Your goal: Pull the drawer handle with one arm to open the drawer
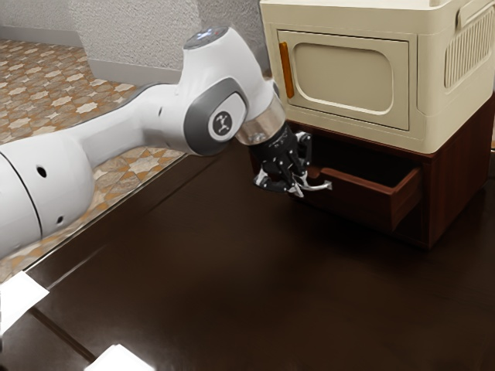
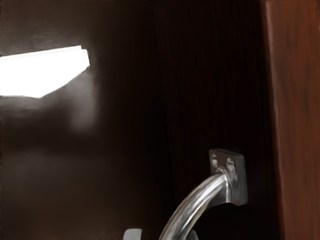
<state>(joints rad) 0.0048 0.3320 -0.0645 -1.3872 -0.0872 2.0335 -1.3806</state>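
Exterior view: gripper (image 1: 294, 187) at drawer handle (image 1: 319, 186), whose visible end points to gripper's 3 o'clock. Can't tell if jaws are open or gripping it. Drawer (image 1: 360, 200) partly open, cream cabinet (image 1: 348, 77) at its 12 o'clock.

And it's bright light across the pale box (image 1: 348, 77), deep shadow inside the drawer (image 1: 356, 197), faint sheen on the dim table (image 1: 216, 270), highlights streaking the handle (image 2: 192, 205)!
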